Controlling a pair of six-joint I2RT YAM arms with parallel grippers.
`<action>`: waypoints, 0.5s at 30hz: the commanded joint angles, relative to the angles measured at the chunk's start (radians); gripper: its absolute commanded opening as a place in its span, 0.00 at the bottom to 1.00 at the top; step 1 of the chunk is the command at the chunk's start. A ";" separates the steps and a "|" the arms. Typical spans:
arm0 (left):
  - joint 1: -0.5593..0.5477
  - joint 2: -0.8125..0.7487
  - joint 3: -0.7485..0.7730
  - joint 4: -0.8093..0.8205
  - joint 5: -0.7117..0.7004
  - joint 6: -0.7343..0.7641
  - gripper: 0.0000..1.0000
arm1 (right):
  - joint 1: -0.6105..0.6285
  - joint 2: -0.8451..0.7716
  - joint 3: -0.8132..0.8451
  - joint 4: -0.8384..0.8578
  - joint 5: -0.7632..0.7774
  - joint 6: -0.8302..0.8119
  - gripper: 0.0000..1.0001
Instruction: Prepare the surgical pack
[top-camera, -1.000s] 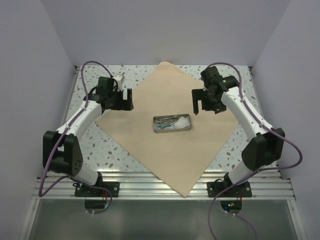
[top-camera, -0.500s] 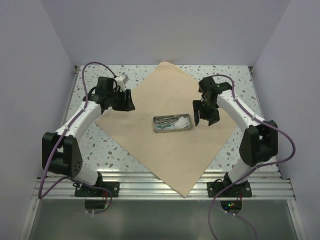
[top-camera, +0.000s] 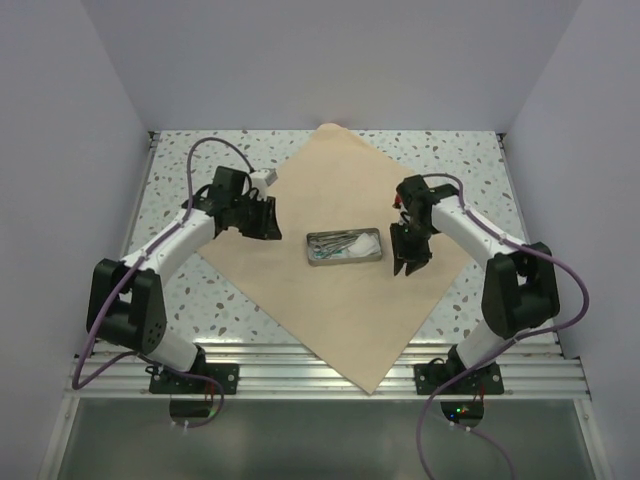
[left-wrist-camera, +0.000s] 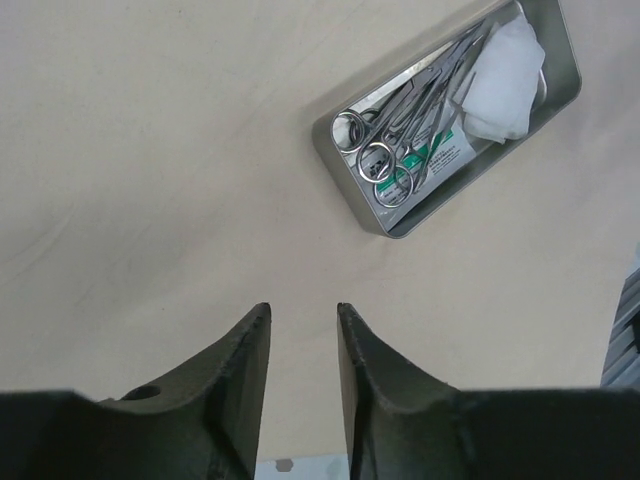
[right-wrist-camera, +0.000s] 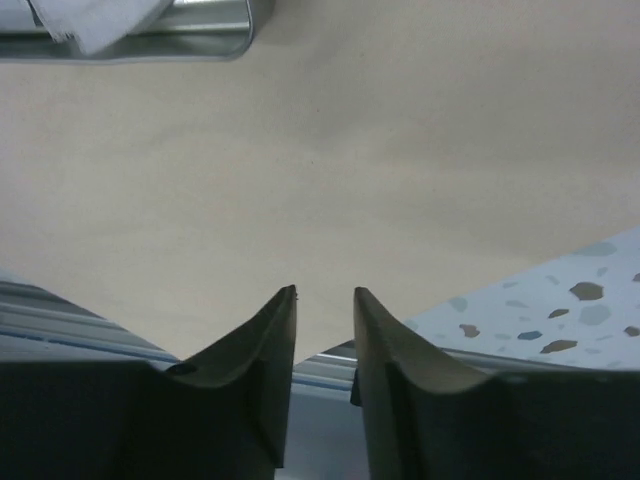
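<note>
Top cam overlooks table (top-camera: 230, 305); 2 wrist cams look down close, sharing tray (left-wrist-camera: 563, 55).

Speckled white tabletop (top-camera: 470, 150) — grey flecks; ribbed metal rail (top-camera: 290, 370) along near edge; plain pale walls (top-camera: 330, 60) around.

Matt tan paper wrap (top-camera: 330, 300) under shiny metal tray (top-camera: 345, 261)

White tubular left arm (top-camera: 170, 238) and right arm (top-camera: 470, 225), black joints, purple cables (top-camera: 215, 141); left gripper (left-wrist-camera: 303, 310) and right gripper (right-wrist-camera: 325, 292) have dark curved fingers (left-wrist-camera: 245, 380).
</note>
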 joint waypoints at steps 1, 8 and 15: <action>-0.008 0.014 -0.007 0.023 0.014 0.004 0.39 | 0.055 -0.099 -0.077 -0.007 -0.097 -0.013 0.38; -0.033 0.054 -0.036 0.035 0.031 -0.013 0.36 | 0.188 -0.228 -0.230 -0.010 -0.029 0.075 0.51; -0.143 0.144 -0.018 0.077 0.019 -0.080 0.33 | 0.171 -0.127 -0.136 0.042 0.083 0.108 0.46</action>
